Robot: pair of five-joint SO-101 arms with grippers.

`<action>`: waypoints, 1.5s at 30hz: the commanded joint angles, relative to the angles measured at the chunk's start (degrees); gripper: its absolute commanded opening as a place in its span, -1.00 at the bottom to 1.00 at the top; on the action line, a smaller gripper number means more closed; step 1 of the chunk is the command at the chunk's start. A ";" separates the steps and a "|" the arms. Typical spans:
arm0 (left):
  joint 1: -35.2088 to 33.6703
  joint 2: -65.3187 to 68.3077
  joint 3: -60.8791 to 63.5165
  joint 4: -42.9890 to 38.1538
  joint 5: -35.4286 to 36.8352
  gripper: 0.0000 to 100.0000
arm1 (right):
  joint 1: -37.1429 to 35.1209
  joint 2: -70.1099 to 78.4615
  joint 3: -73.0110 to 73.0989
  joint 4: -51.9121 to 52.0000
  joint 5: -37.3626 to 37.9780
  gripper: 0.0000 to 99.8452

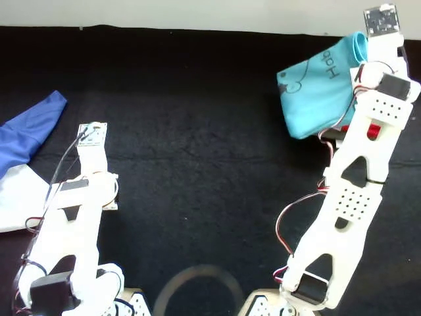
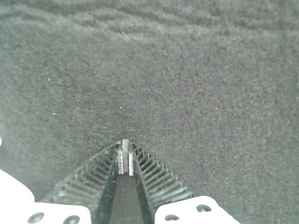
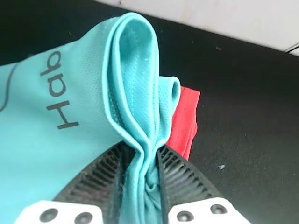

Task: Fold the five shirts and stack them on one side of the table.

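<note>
The turquoise mesh-knit shirt (image 1: pixel 314 99) is folded and held up over the far right corner of the black cloth-covered bench (image 1: pixel 210 131). It is partly over a red piece of fabric (image 3: pixel 186 119), probably another shirt, whose edge shows beneath it. The right fingers (image 3: pixel 96 179) pinch a gathered fold of the turquoise edge, with several layers squeezed between their ribbed faces. The left fingers (image 2: pixel 154 175) are pressed together on nothing, just above bare bench on the left side. They are not far from a royal-blue cloth shirt (image 1: pixel 33 128) and a white cloth shirt (image 1: pixel 13 197), which lie against each other at the left edge. The turquoise knit looks thin, light and completely limp, with a slightly slick sports weave. It should therefore sag from any single hold, and its layers may slide over one another. A bunched pinch like this one seems fine for dragging or lifting, but poor for a tidy fold. A better hold would likely be a single layer at a hem corner or shoulder seam, one arm on each, so the cloth can be pulled flat.
</note>
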 commanded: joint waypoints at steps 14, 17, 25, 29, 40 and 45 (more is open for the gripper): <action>0.66 -1.10 0.04 -0.97 -0.26 -0.97 | -13.14 -19.91 -3.91 3.65 0.88 -0.99; 0.66 -1.10 0.04 -0.97 -0.26 -0.97 | -12.53 -20.79 -3.91 3.65 0.88 -0.99; 0.66 -1.10 0.04 -0.97 -0.26 -0.97 | -6.02 -18.07 0.22 3.65 0.88 -0.99; 0.66 -1.10 0.04 -0.97 -0.26 -0.97 | -2.24 -12.18 4.09 0.48 0.97 -0.99; 0.66 -1.10 0.04 -0.97 -0.26 -0.97 | 3.65 3.91 4.53 -17.54 2.02 -0.99; 0.66 -1.10 0.04 -0.97 -0.26 -0.97 | 3.65 5.49 4.53 -17.45 6.77 -0.98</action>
